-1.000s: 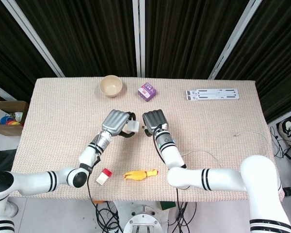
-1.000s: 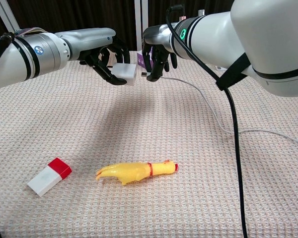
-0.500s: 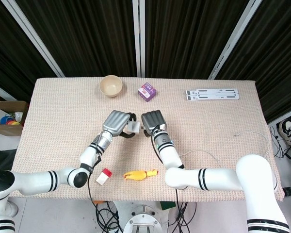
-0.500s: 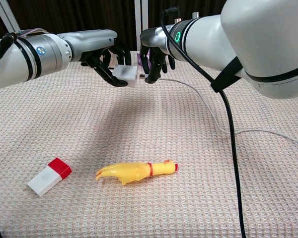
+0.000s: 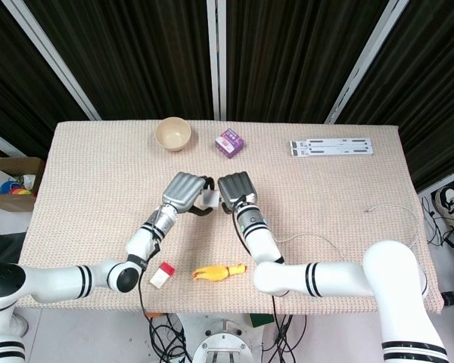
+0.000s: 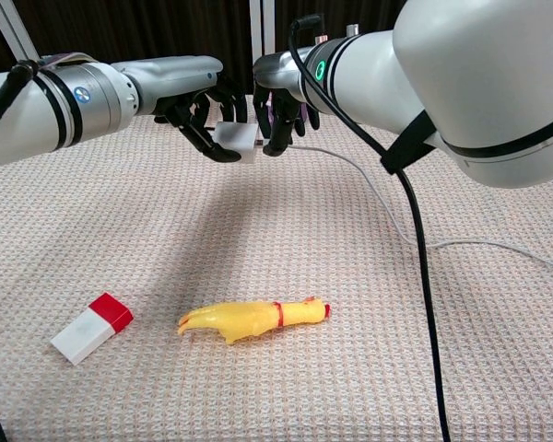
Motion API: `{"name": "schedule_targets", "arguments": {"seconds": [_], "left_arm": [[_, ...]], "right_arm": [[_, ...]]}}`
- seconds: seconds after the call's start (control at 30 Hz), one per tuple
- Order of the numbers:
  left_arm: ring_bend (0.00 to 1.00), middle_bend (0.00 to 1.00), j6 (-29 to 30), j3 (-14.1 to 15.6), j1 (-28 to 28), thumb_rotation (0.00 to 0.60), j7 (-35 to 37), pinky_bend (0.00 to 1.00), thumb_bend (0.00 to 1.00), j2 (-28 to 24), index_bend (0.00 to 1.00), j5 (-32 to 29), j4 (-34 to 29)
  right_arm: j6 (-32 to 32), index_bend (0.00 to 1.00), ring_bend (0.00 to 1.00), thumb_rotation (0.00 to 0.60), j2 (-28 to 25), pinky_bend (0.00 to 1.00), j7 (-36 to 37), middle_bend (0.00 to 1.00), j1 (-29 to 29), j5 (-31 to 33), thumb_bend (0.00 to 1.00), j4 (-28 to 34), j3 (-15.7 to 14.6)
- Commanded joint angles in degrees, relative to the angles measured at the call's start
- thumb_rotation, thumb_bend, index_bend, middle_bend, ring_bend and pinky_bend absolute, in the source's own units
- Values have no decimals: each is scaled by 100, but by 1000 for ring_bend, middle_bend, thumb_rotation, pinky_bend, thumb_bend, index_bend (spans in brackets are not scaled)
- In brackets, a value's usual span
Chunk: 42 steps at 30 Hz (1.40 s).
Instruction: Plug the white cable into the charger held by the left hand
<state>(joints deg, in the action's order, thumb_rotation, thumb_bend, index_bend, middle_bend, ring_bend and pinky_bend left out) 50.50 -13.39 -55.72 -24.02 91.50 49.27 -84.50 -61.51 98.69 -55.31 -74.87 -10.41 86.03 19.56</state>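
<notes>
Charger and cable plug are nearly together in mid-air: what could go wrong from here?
The left hand holds the white charger only at its fingertips, so a skewed push from the right hand may twist it loose. The white cable trails across the table and could tug the plug.

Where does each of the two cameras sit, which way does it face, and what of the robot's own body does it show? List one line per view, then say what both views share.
Head view: high above the near table edge, looking down on the table; both arms reach in from below.
Chest view: low at the near edge, looking forward and steeply down over the cloth; both forearms enter from the sides.
Shared: the left hand holding the charger, the right hand with the white cable, and the yellow toy.
</notes>
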Motion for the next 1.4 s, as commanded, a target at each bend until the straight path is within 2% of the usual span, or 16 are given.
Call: {"name": "schedule_targets", "arguments": {"seconds": [0.03, 0.4, 0.97, 1.2, 1.4], "left_arm": [[634, 536, 13, 0, -20, 506, -33, 882, 261, 4, 554, -27, -7], [635, 536, 84, 4, -108, 508, -226, 882, 261, 35, 554, -296, -19], [634, 545, 82, 65, -219, 505, -347, 882, 261, 55, 554, -352, -52], [633, 546, 91, 106, -255, 505, -419, 882, 261, 84, 554, -397, -17], [633, 546, 79, 110, -282, 504, -424, 882, 261, 103, 554, -415, -4]], "right_arm": [[-3, 675, 501, 600, 29, 505, 14, 629, -16, 4, 989, -26, 17], [-16, 675, 504, 600, 140, 505, 18, 631, -63, 42, 987, -156, 44], [1, 676, 504, 600, 291, 505, -91, 612, -174, 161, 974, -325, 107], [18, 654, 502, 600, 311, 505, -98, 593, -186, 183, 928, -350, 141], [43, 623, 500, 600, 327, 505, -68, 572, -173, 170, 811, -368, 149]]}}
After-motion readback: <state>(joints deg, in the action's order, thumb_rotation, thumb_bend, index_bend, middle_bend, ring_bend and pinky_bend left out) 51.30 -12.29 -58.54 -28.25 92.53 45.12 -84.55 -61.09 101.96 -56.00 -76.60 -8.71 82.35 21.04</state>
